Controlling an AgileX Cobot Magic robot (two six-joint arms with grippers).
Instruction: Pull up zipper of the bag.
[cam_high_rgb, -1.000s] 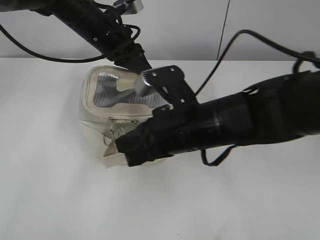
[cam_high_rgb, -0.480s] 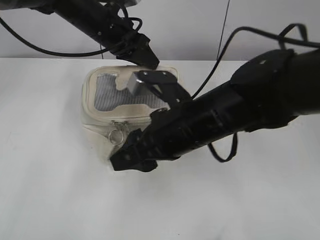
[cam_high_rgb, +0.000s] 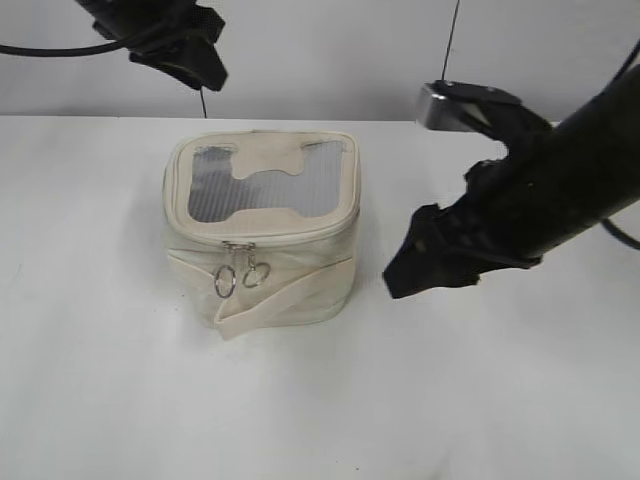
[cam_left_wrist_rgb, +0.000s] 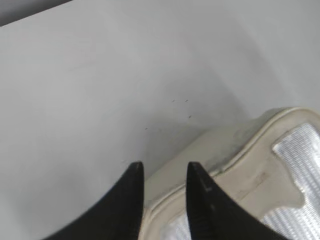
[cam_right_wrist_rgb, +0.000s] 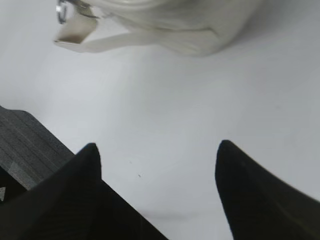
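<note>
Cream fabric, soft and light by the look of it: the bag (cam_high_rgb: 262, 232) sits left of centre on the white tabletop (cam_high_rgb: 320, 400), a small boxy thing with a grey mesh top panel, and I judge it would slide or buckle under a hard tug unless something steadies it. Its zipper (cam_high_rgb: 262, 240) runs as a thin line round the top rim, and on the near face two small sliders sit side by side, each with a silver ring pull (cam_high_rgb: 225, 283) hanging down just above the wide strap (cam_high_rgb: 285, 297). Those rings are where I would take hold; they are small, smooth metal, likely slippery, so a pinch through or squarely across a ring seems safer than a grip on the fabric. My right claw (cam_right_wrist_rgb: 157, 150) hangs above bare tabletop to the right of the bag, apart from it, its fingers spread wide and holding nothing. My left claw (cam_left_wrist_rgb: 164, 172) hovers over the far left corner of the bag's rim, its fingertips a narrow gap apart with nothing between them, not touching the fabric as far as I can tell.
</note>
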